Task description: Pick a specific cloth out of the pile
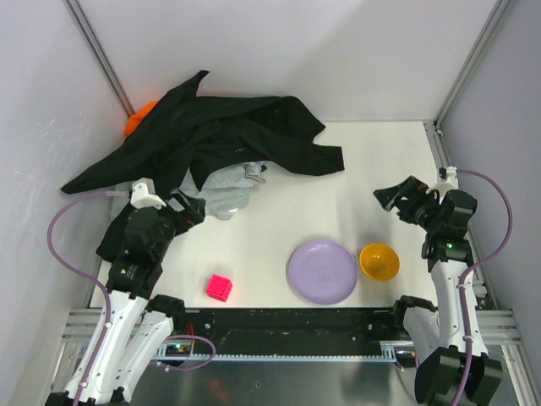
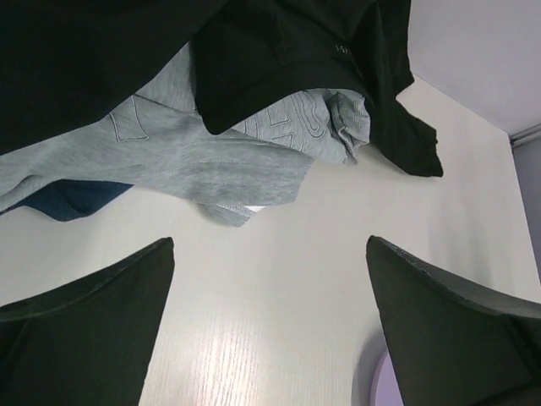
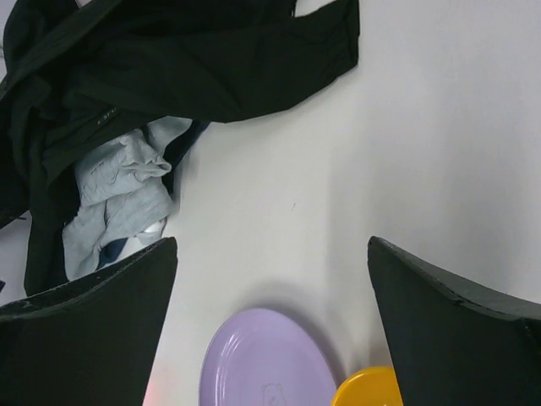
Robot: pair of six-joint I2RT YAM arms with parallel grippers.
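The pile lies at the back left: a big black garment (image 1: 228, 135) spread over a light grey cloth (image 1: 228, 190), with a bit of orange (image 1: 139, 118) at the far left corner. The navy cloth (image 2: 76, 199) shows in the left wrist view as a small dark blue patch under the grey cloth (image 2: 194, 152); most of it is hidden. My left gripper (image 1: 190, 211) is open and empty just in front of the pile's near edge, above bare table (image 2: 269, 245). My right gripper (image 1: 393, 201) is open and empty at the right, far from the pile (image 3: 270, 245).
A purple plate (image 1: 321, 271) and an orange bowl (image 1: 379, 260) sit near the front, right of centre. A pink cube (image 1: 220, 288) sits near the front left. White walls with metal posts close in the back and both sides.
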